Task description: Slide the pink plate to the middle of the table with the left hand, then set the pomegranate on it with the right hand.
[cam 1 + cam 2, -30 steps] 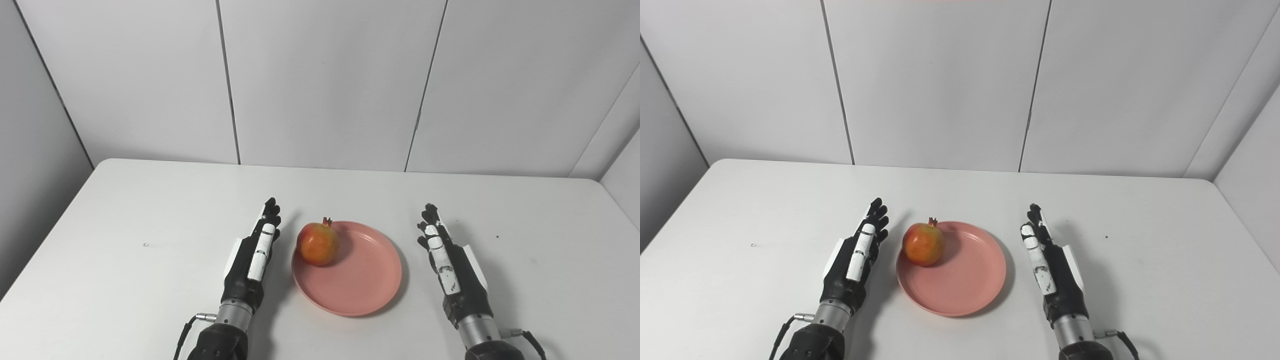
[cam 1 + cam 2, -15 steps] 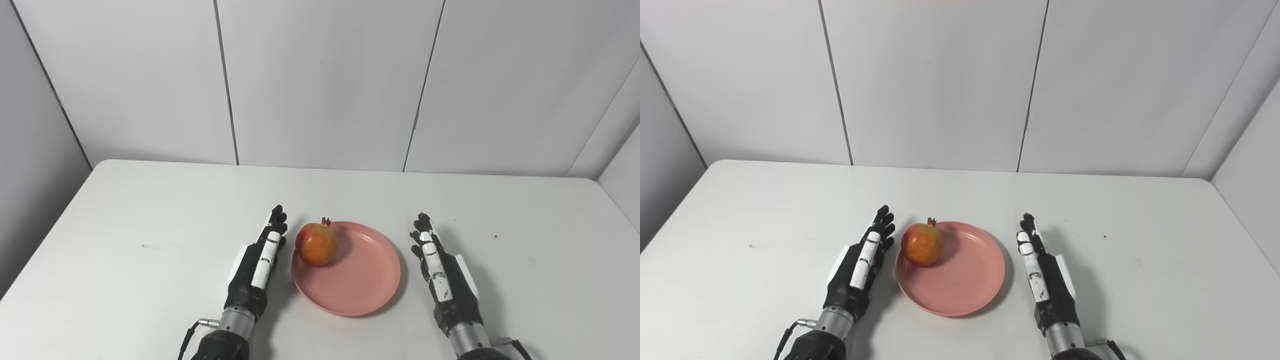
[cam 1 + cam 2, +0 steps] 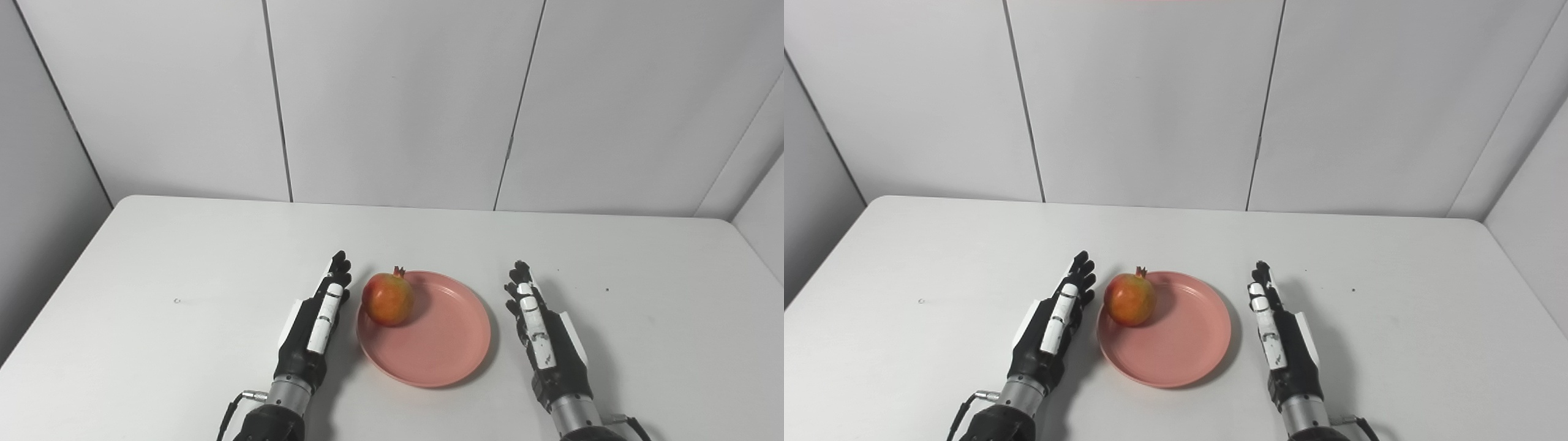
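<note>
Pink plate point(image 3: 438, 343): lower centre of frame, on the white table point(image 3: 153, 257).
Pomegranate point(image 3: 387, 299): on the plate's left part, crown up.
Left hand point(image 3: 312, 324): fingers straight, holding nothing, just left of the plate.
Right hand point(image 3: 548, 340): fingers extended, empty, right of the plate.

Left hand point(image 3: 312, 327) drawn in closer to the plate point(image 3: 447, 361) than a second ago, fingertips now beside the pomegranate point(image 3: 388, 299), right hand point(image 3: 548, 343) pulled back and inward toward the plate's other rim.
</note>
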Available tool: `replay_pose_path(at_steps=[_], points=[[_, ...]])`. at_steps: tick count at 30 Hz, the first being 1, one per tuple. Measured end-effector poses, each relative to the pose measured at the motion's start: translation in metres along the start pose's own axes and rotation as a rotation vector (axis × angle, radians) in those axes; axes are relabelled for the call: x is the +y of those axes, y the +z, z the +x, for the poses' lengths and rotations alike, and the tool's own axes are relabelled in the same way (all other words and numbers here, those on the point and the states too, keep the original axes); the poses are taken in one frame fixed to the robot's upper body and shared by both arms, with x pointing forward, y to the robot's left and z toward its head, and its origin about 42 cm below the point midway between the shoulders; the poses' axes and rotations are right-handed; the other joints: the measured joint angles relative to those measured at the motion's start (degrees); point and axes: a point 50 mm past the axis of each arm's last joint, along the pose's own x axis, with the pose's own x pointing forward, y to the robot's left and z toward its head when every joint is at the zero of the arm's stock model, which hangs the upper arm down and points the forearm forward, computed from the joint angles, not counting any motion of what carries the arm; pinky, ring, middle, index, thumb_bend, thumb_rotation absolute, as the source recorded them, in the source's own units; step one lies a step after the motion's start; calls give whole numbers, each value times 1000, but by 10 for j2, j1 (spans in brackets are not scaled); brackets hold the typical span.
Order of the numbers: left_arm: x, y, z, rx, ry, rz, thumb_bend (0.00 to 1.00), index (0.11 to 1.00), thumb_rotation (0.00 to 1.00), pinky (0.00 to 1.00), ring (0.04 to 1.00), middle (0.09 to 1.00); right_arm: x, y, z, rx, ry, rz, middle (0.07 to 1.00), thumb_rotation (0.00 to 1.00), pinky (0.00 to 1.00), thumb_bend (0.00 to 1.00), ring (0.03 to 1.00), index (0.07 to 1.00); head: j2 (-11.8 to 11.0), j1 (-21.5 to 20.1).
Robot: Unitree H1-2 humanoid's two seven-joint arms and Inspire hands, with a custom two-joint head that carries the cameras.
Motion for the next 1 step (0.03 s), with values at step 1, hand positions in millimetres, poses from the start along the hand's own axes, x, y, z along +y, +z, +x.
replay_pose_path(at_steps=[1], points=[[0, 0, 0, 0, 0, 0, 436, 1000, 1000, 1000, 1000, 1000, 0, 0, 0, 0, 0, 0, 1000, 1000, 980, 260, 990, 997, 1, 0]])
